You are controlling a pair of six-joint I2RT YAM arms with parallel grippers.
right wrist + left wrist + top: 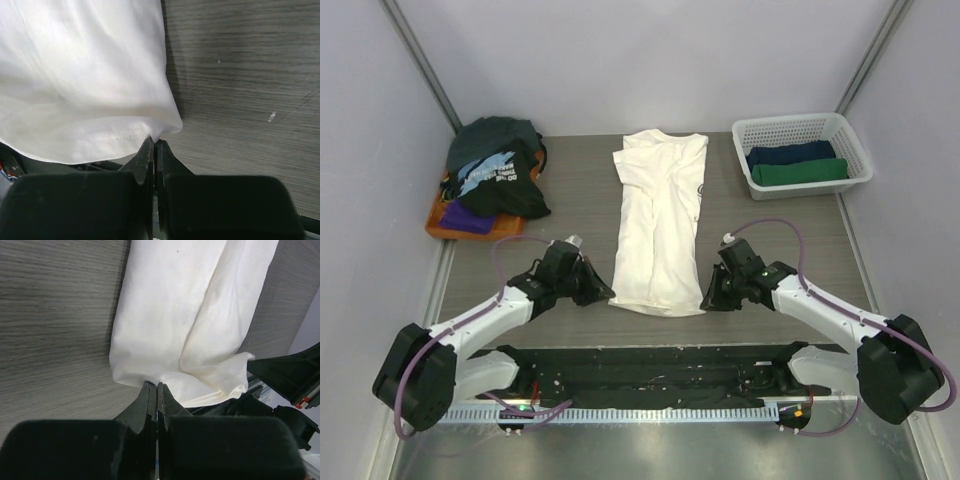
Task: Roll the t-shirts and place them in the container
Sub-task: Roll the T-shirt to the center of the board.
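Our left gripper (156,390) and right gripper (154,145) each pinch a near hem corner of the cream t-shirt (658,215), which lies folded lengthwise mid-table, not yet rolled. Two rolled shirts (798,163) sit in the basket (850,135); a pile (498,175) at far left remains unrolled.

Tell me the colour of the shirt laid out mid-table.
The shirt is cream-white, clearest in the top external view.

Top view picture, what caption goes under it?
Left gripper and right gripper pinch the white t-shirt at its near hem.
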